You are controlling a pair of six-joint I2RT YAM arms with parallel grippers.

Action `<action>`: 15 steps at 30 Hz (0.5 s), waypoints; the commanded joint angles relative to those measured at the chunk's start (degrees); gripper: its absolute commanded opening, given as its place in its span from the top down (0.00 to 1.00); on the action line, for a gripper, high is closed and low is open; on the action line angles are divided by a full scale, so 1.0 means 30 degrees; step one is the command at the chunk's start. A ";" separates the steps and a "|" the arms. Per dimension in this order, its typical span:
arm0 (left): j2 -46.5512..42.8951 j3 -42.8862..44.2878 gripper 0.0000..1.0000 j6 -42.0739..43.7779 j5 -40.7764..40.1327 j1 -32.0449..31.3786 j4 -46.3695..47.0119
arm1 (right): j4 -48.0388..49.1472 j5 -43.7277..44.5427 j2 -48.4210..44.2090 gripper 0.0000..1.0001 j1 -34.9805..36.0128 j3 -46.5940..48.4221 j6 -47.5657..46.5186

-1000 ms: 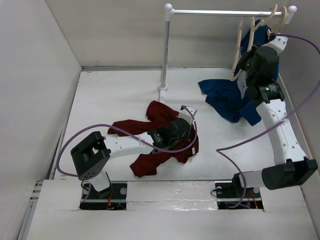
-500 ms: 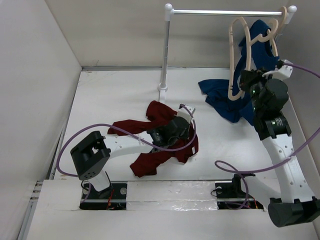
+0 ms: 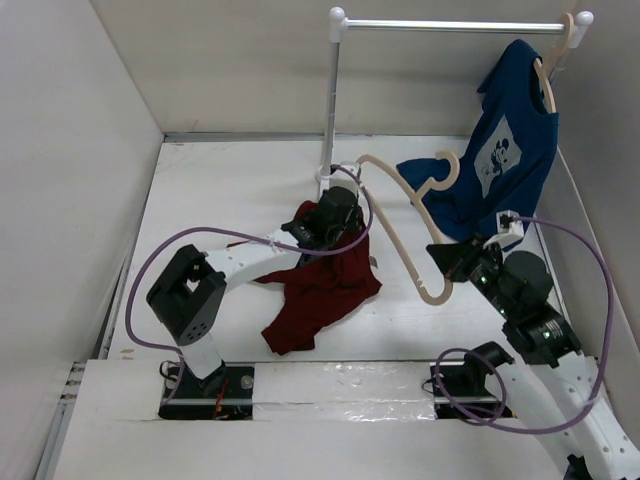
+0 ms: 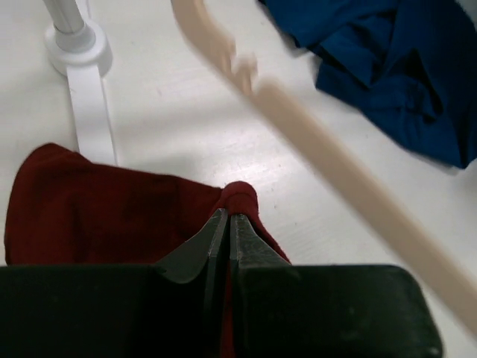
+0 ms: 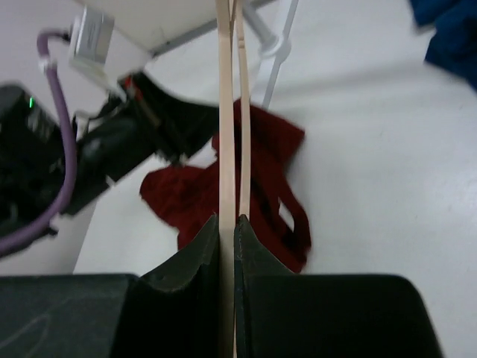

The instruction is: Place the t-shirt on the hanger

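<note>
The maroon t-shirt (image 3: 320, 285) lies crumpled on the table in front of the left arm. My left gripper (image 3: 335, 212) is shut on a fold of the t-shirt (image 4: 134, 216) and lifts that edge near the rack's foot. My right gripper (image 3: 452, 262) is shut on the pale wooden hanger (image 3: 400, 215), which it holds in the air over the table's middle, its hook towards the blue shirt. The hanger shows edge-on in the right wrist view (image 5: 226, 112), with the t-shirt (image 5: 257, 171) below it, and crosses the left wrist view (image 4: 335, 171).
A white clothes rack (image 3: 332, 100) stands at the back, its foot (image 4: 74, 48) just beyond the red cloth. A navy printed t-shirt (image 3: 505, 150) hangs on another wooden hanger (image 3: 548, 70) at the rail's right end and trails onto the table.
My right arm has brought the hanger off the rail, down and left to over the table's middle. My left gripper has lifted the t-shirt's fold back towards the rack's foot.
</note>
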 commanded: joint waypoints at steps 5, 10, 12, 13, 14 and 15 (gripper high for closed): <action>0.0429 0.1979 1.00 0.0366 0.0670 0.1837 0.0050 | -0.4434 0.0237 -0.2261 1.00 0.2608 0.1690 0.0931; 0.0517 0.2417 1.00 0.0541 0.1347 0.2487 -0.0271 | -0.5465 -0.0643 -0.2261 1.00 0.3286 0.2218 0.1311; 0.0576 0.2623 1.00 0.0746 0.1084 0.2487 -0.0476 | -0.6022 -0.0352 -0.2407 1.00 0.3286 0.2482 0.1341; 0.0634 0.2827 1.00 0.0776 0.0967 0.2661 -0.0651 | -0.6168 -0.0321 -0.2437 1.00 0.3286 0.2629 0.1370; 0.0722 0.2916 1.00 0.0863 0.0908 0.2662 -0.0740 | -0.6692 -0.0263 -0.2466 1.00 0.3286 0.3036 0.1342; 0.0751 0.2946 1.00 0.0893 0.0907 0.2865 -0.0770 | -0.7016 -0.0088 -0.2437 1.00 0.3286 0.3330 0.1167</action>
